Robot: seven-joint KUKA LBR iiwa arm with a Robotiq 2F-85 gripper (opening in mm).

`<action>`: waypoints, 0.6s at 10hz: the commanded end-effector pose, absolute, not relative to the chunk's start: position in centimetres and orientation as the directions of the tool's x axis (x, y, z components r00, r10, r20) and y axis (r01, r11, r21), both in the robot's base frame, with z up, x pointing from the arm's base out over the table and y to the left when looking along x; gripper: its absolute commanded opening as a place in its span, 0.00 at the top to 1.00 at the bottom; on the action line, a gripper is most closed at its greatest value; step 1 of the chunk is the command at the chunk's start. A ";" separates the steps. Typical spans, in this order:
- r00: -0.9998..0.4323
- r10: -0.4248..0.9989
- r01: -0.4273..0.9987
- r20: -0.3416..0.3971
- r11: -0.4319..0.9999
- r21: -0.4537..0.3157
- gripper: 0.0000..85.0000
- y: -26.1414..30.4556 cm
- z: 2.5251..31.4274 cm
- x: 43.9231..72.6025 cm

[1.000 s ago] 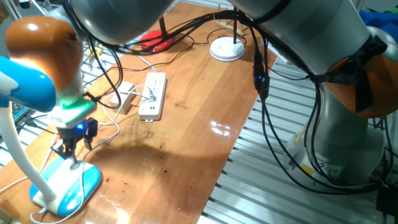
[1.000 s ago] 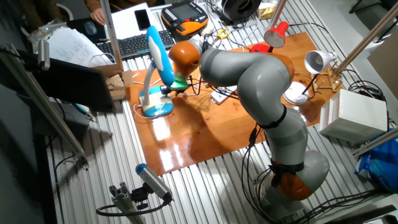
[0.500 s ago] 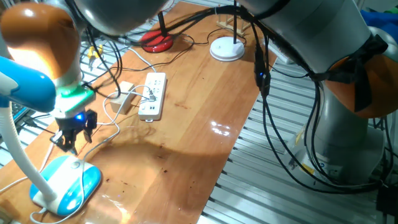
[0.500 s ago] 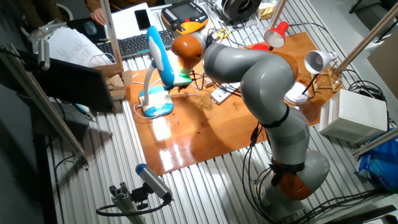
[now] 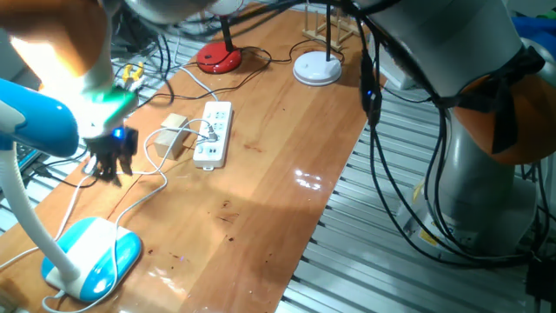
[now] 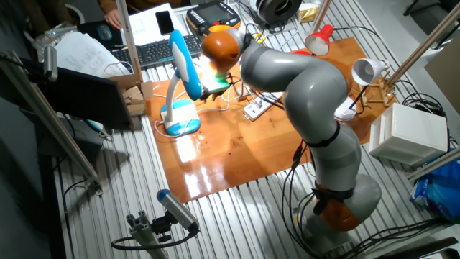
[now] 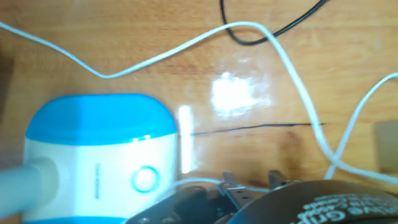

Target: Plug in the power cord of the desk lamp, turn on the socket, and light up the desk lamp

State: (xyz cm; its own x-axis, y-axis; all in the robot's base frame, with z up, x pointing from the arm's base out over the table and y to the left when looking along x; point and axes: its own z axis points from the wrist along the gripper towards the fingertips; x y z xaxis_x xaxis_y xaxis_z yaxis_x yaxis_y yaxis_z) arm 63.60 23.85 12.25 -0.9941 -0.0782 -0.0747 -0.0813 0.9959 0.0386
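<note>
The black two-finger gripper (image 5: 108, 169) (fingers empty, about half open) has lifted off the light-blue-and-white oval lamp base (image 5: 94, 254) below, suggesting the button press is done.

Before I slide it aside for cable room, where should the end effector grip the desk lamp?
On the desk lamp, likely the white neck just above the base, approached level from the tabletop side: the stem is slim, the oval base wide and rounded.

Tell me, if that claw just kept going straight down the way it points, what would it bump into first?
Probably the bare wooden table or the thin white power cord lying there; the gripper hangs beside the desk lamp, and depth is unclear.
</note>
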 end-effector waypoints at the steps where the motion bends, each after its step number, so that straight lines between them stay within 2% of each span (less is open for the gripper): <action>1: -0.991 -0.114 -0.117 -0.073 0.992 0.039 0.80 19.1 12.9 63.5; 2: -0.987 -0.143 -0.146 -0.072 0.989 0.038 1.00 17.4 13.5 63.2; 6: -0.971 -0.231 -0.235 -0.055 0.969 0.083 1.00 12.9 12.2 61.8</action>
State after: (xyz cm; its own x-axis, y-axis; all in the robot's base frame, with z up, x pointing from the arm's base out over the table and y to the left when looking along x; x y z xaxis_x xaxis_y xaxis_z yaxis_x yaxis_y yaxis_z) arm 61.60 17.53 12.07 -0.9698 -0.2393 -0.0476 -0.2427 0.9660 0.0888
